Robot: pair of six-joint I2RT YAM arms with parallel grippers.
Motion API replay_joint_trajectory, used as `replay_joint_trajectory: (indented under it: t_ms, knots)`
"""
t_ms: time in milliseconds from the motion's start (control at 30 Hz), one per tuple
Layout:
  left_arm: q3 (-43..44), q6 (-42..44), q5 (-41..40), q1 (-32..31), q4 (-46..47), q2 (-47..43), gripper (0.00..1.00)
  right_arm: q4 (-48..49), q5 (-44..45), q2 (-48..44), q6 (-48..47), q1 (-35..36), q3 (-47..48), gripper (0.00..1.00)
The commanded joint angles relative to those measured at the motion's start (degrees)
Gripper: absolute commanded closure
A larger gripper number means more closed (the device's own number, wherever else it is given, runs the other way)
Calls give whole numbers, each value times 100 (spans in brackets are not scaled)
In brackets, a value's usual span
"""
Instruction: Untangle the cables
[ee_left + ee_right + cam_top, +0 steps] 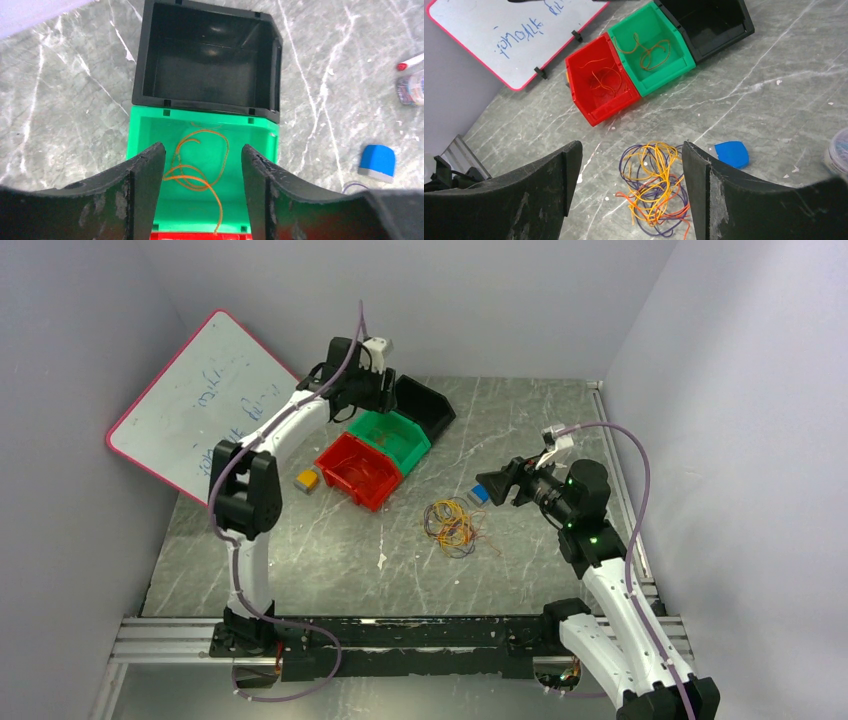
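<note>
Left tool [202, 152]: released; its two black fingers stand apart with nothing between them.
Beneath left tool: green plastic open-top bin [137, 135]; a thin looped orange cable [200, 172] lies loose on its floor, seen through the gap between the fingers and touching neither.
Beyond left tool: black plastic open-top bin [142, 65], butted against the green bin's far rim.
Right of left tool: small blue rounded plastic block [377, 161], lying on the desk.
Right tool [630, 147]: released; fingers wide apart, gripping nothing, raised above the desk.
Beneath right tool: tangled clump of thin orange, yellow, red and dark purple cables [651, 190], lying on the grey marbled desk [774, 90] in line with the gap between the fingers, clear of both.
Ahead of right tool: red plastic open-top bin [576, 90], side by side with the green bin, holding thin orange cable strands [606, 80].
Far left of right tool: pink-framed whiteboard [499, 40] with blue writing, tilted.
</note>
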Motion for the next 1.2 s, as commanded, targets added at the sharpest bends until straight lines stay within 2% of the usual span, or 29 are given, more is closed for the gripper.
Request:
replay_joint_trajectory:
  t_ms: [0,167,367,600,800,1033,1167]
  knots:
    - [-361,193,59,-17,-21,-637,35,37,-46,-36,-29,-16,-93,23]
    - [-1223,238,229,-19,69,-1355,28,50,-67,-5,-41,-15,-111,23]
    - [-2076,251,-5,-19,135,-1778,27,186,-171,94,5,-19,-159,23]
    - [-2194,246,100,-50,268,-1591,37,209,-223,95,28,-17,-158,23]
    - [-1960,294,139,-85,235,-1300,48,69,-170,48,-46,-19,-104,22]
    - [-1981,349,15,-145,219,-1180,49,60,-172,54,-56,-15,-100,22]
    - [-1916,405,-58,-157,208,-1103,61,39,-204,74,-68,-16,-60,22]
